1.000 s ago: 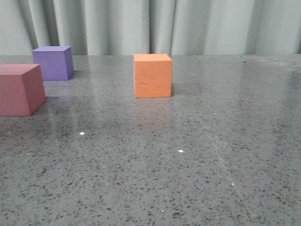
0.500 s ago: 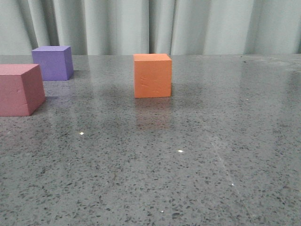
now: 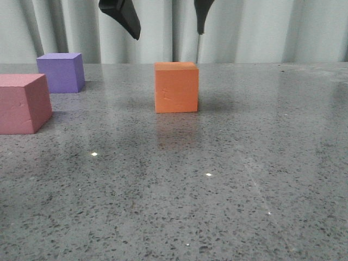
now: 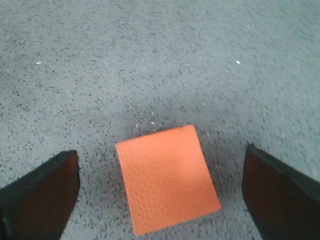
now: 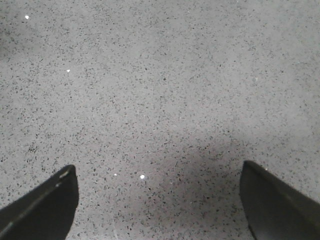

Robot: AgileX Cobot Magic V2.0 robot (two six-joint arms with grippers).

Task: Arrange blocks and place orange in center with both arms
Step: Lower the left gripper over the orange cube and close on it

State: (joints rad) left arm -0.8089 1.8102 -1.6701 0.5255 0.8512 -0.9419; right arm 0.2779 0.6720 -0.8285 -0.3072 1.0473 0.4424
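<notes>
Left end effector (image 3: 166, 19) newly above orange cube (image 3: 176, 87), fingers spread; right end effector (image 5: 159, 205), spread, seen only by wrist camera.

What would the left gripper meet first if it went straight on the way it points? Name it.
Most likely the orange foam cube: the left gripper hangs open above it, fingers either side of the cube's top face. The speckled grey stone table lies beyond; the height of the gap is unclear.
</notes>
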